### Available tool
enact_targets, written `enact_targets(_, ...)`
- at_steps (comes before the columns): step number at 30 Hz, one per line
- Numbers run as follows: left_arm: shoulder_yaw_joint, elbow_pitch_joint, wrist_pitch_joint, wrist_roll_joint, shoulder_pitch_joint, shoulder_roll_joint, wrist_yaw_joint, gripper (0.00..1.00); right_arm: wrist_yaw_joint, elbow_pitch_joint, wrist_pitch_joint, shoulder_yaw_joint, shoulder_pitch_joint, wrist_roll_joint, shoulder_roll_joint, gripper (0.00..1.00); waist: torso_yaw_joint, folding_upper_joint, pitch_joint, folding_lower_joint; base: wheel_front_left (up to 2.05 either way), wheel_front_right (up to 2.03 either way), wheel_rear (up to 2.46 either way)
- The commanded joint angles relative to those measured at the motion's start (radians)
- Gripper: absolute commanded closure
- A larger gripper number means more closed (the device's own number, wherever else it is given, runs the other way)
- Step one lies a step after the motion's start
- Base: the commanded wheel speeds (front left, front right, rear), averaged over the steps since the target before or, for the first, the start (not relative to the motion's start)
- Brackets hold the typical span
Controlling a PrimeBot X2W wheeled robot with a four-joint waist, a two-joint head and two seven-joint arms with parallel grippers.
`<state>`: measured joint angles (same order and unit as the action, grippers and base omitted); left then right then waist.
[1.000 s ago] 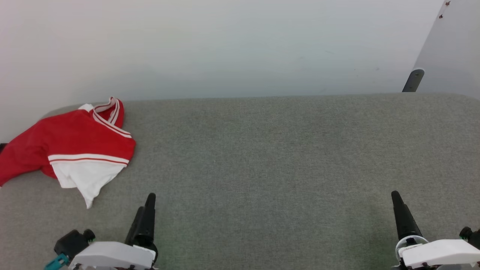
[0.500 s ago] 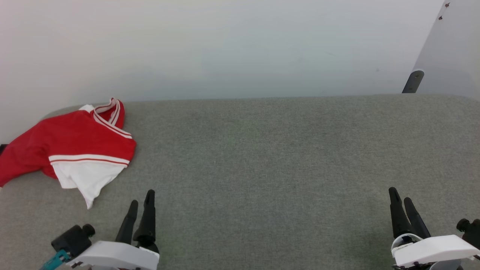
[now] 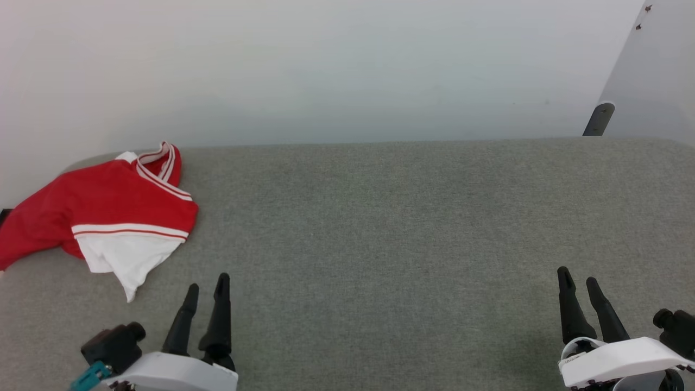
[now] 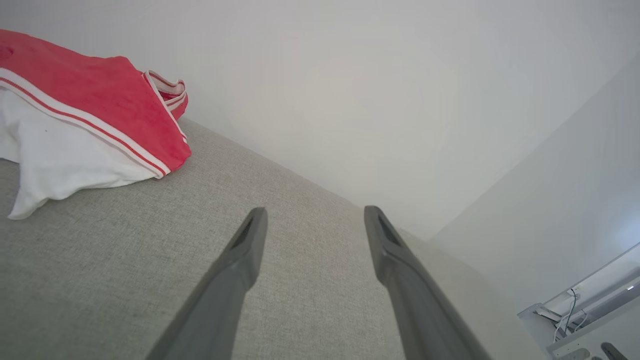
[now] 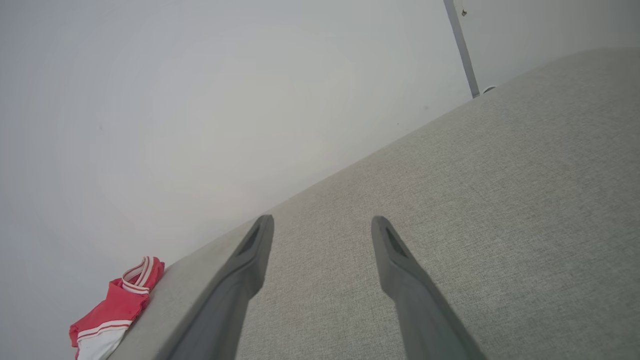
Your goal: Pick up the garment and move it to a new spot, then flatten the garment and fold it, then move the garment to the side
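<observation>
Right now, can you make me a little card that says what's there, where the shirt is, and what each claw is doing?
surface: grey fabric top, white wall behind
shirt: red, white sleeve, crumpled at far left
left claw: open, empty, near the shirt, not touching
right claw: open, empty, far right
done so far: shirt not picked up yet

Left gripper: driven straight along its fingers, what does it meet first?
The left gripper probably meets the white wall first, past bare grey surface; the garment lies left of its line. Depth unclear.
</observation>
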<state>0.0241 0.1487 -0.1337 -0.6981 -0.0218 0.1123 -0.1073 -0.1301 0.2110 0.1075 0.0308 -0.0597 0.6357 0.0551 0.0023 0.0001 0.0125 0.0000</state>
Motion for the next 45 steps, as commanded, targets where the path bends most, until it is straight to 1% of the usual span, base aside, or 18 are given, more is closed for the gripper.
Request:
enact_targets(1,0.003,-0.012,-0.008,0.026,-0.005,0.007,-0.01,0.0,-0.001,-0.015,0.01,-0.002,-0.016,-0.027,0.001,0.0,0.0,-0.0001,0.0,0.0,0.0,0.0,0.0)
enact_targets(27,0.029,-0.042,-0.071,0.26,0.006,0.014,-0.022,0.0,-0.001,-0.038,0.061,-0.021,-0.016,-0.247,0.007,0.0,0.004,-0.0001,0.008,0.0,0.0,0.0,0.0)
enact_targets(45,0.041,-0.061,-0.105,0.373,0.015,0.019,-0.024,0.0,-0.001,-0.05,0.09,-0.02,-0.009,-0.381,0.003,0.0,0.005,-0.0001,0.014,0.0,0.0,0.0,0.0)
